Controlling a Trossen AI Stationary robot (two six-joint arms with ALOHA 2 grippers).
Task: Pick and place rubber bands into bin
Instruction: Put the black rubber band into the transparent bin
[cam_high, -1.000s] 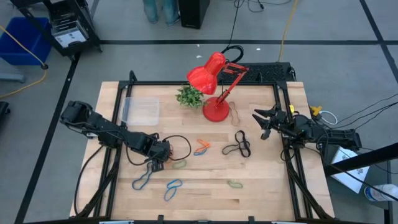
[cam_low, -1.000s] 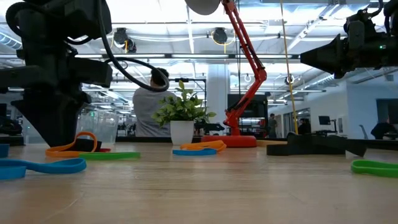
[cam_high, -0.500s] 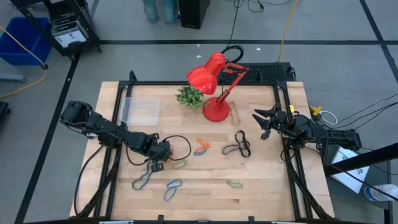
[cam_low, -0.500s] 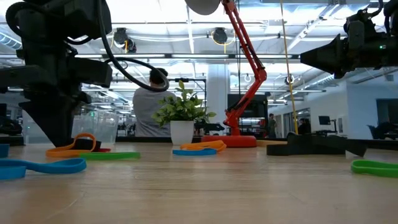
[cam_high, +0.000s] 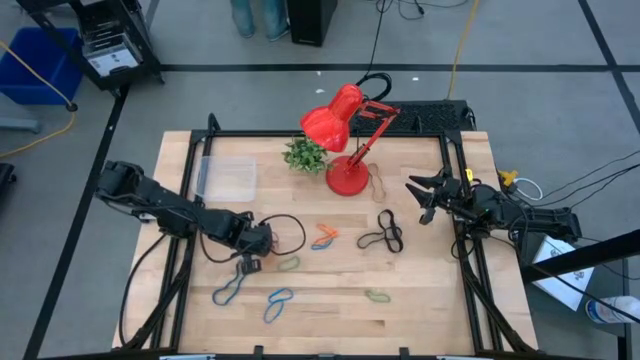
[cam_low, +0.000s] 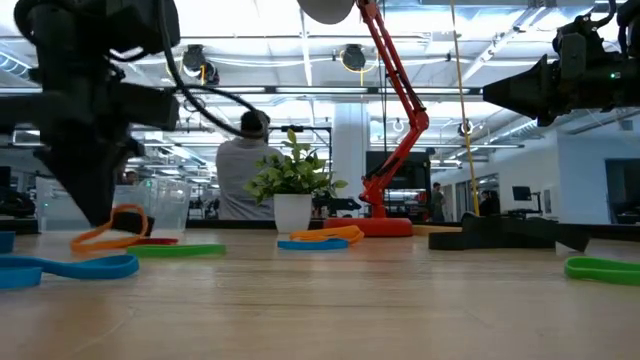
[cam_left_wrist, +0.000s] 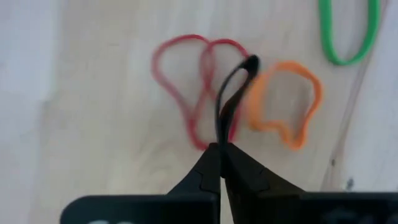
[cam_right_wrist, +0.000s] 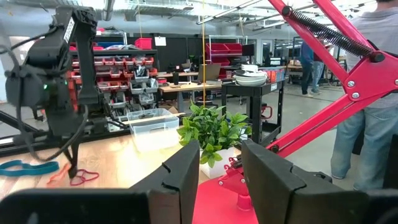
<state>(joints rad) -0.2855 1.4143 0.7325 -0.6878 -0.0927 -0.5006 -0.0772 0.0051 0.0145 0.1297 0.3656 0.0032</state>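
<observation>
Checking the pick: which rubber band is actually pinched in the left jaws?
The black rubber band, pinched in the shut left gripper; the red and orange bands lie loose beneath.

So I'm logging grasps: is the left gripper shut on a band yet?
Shut. In the left wrist view the left gripper pinches a black rubber band, looping up from its closed tips.

High: overhead, slanting down, whole table (cam_high: 400, 300).
Low: tabletop level, facing room.
Wrists: close, fwd.
Shared: red lamp (cam_high: 345, 125).

No text, label, brand, number or sign is clear enough to read anywhere in these camera views.
</observation>
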